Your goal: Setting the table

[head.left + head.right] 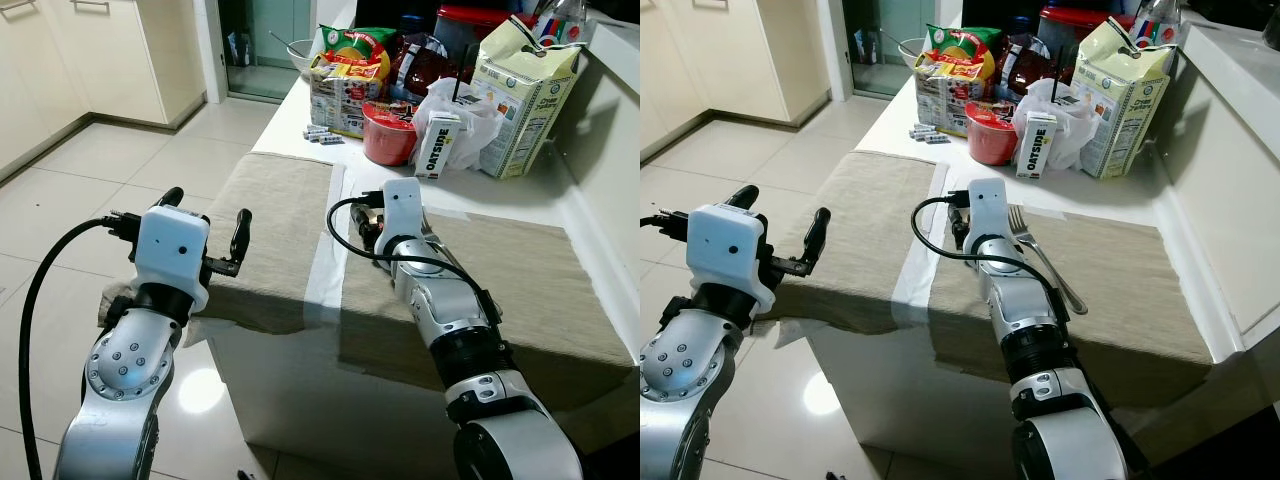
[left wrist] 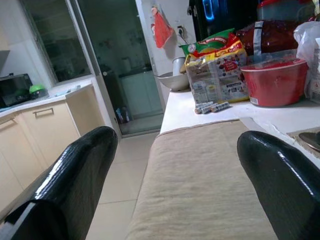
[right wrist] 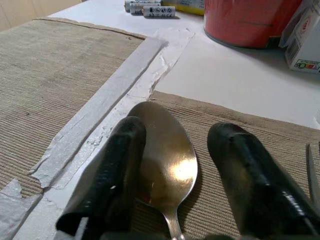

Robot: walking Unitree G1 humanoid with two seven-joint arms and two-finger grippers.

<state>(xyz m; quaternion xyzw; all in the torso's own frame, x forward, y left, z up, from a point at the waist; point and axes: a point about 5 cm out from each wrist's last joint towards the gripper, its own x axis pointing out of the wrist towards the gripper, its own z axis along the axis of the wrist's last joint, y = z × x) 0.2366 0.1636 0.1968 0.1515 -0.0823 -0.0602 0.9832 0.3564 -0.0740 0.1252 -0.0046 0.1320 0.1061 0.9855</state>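
Note:
Two beige placemats lie side by side on the white table, the left one (image 1: 270,220) and the right one (image 1: 530,290). A silver spoon (image 3: 167,165) rests on the right mat's far-left corner. My right gripper (image 3: 177,131) hovers low over it, open, its black fingers (image 3: 117,170) straddling the spoon's bowl. A fork (image 1: 1042,258) lies on the same mat just to the right of that wrist (image 1: 985,215). My left gripper (image 1: 205,215) is open and holds nothing, off the table's left edge beside the left mat.
At the far end of the table stand a red bowl (image 1: 388,135), an Oatside carton (image 1: 438,145), a cream carton (image 1: 525,95), snack bags (image 1: 350,60) and batteries (image 1: 325,135). A white ledge (image 1: 1230,150) runs along the right. Tiled floor (image 1: 100,170) lies left.

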